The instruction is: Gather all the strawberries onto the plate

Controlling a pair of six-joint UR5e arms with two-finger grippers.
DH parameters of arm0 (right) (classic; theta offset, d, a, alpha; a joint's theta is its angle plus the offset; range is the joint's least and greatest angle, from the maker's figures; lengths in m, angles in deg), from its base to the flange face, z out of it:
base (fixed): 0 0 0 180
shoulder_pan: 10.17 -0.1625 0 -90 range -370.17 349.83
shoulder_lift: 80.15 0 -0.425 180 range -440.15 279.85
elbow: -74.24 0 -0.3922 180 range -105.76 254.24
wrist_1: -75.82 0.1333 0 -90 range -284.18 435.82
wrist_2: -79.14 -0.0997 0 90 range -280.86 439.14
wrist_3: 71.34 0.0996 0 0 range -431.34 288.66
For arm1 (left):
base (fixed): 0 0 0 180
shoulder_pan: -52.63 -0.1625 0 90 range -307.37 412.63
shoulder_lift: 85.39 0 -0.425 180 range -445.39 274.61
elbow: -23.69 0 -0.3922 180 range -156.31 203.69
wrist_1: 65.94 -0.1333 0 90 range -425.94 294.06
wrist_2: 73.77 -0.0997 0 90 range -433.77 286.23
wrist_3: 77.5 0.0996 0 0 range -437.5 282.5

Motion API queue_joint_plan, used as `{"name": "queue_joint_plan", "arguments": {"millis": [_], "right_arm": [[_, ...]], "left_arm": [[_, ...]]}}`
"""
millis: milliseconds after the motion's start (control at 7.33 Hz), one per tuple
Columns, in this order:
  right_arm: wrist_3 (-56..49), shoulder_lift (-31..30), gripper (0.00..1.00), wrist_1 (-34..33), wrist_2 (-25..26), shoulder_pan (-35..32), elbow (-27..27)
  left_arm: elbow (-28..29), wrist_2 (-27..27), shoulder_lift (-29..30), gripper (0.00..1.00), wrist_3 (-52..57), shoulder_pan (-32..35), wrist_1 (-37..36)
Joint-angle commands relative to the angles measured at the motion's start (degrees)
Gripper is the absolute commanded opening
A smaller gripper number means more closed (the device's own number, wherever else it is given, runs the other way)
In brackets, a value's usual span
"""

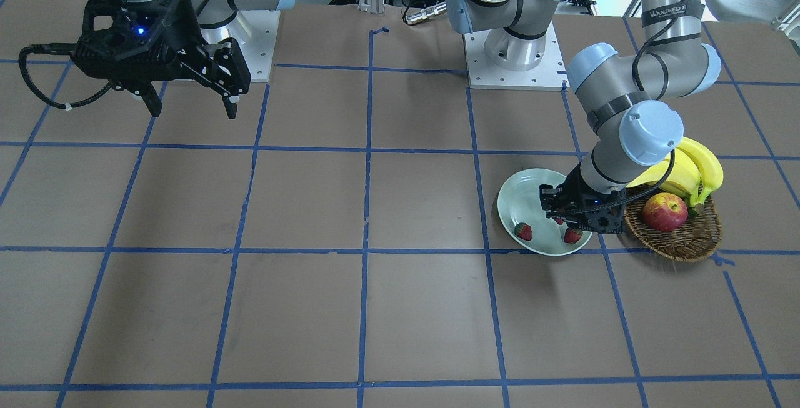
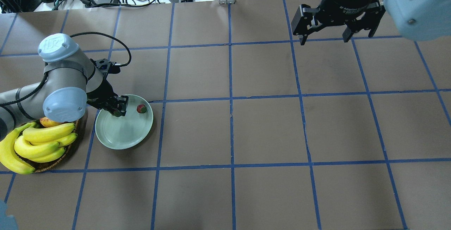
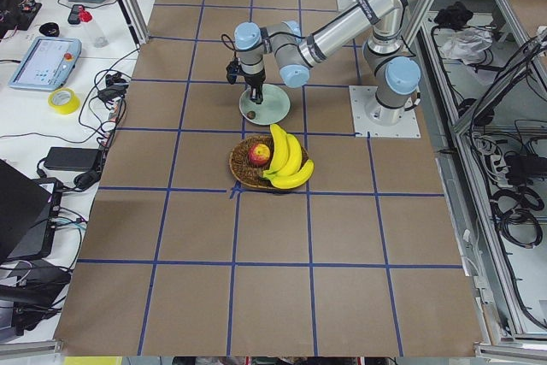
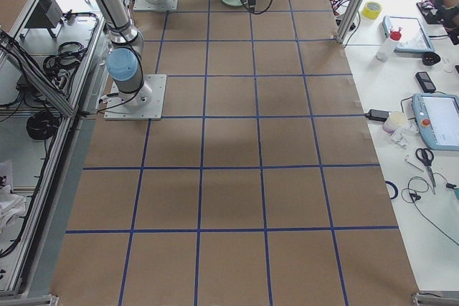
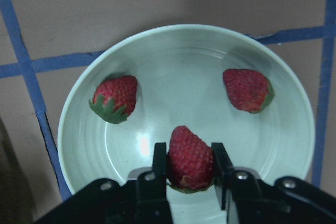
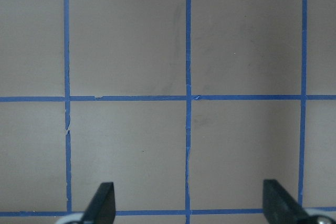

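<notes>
Operator: Left gripper (image 5: pixel 190 162) state?
Technician: Pinching one strawberry (image 5: pixel 190 148), low over plate (image 5: pixel 210 111). Two strawberries (image 5: pixel 115 98) lie in plate.
Operator: Right gripper (image 2: pixel 335 38)?
Technician: Spread wide, raised over table (image 2: pixel 267 128), well apart from plate.

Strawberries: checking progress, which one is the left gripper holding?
The lower-middle strawberry in the left wrist view, clamped in the left gripper; the other two lie free on the plate.
</notes>
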Motion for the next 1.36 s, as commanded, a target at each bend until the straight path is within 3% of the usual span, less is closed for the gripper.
{"name": "queue_joint_plan", "arguments": {"millis": [0, 136, 273, 545, 682, 955, 1091, 1227], "right_arm": [[0.05, -0.03, 1.0, 0.06, 0.06, 0.0, 0.0], [0.05, -0.2, 1.0, 0.33, 0.06, 0.0, -0.09], [-0.04, -0.11, 1.0, 0.42, 0.32, 0.52, -0.01], [-0.04, -0.29, 1.0, -0.28, 1.72, 1.22, 0.34], [-0.21, -0.29, 1.0, 0.5, 2.43, 3.58, 0.52], [-0.3, -0.55, 1.0, 0.68, 1.56, 5.27, 0.7], [-0.56, -0.55, 1.0, 0.68, -1.23, 5.27, 0.09], [-0.74, -0.55, 1.0, 0.94, -2.04, 5.18, 0.08]], "left_arm": [[1.07, 0.07, -1.49, 1.0, -6.15, 1.42, -1.44], [3.95, -0.54, -2.72, 1.0, -6.72, 3.52, 0.3], [8.07, -0.72, -4.64, 1.0, -10.03, 6.94, 6.67], [21.93, -0.89, -10.0, 1.0, -15.07, 12.58, 26.33], [26.7, -0.72, -11.94, 1.0, -15.6, 12.86, 31.29], [29.55, -1.5, -14.41, 1.0, -19.44, 14.08, 33.89], [29.21, -1.16, -14.77, 1.0, -20.17, 15.31, 33.89], [29.38, 1.02, -14.42, 1.0, -20.44, 15.41, 33.72]]}}
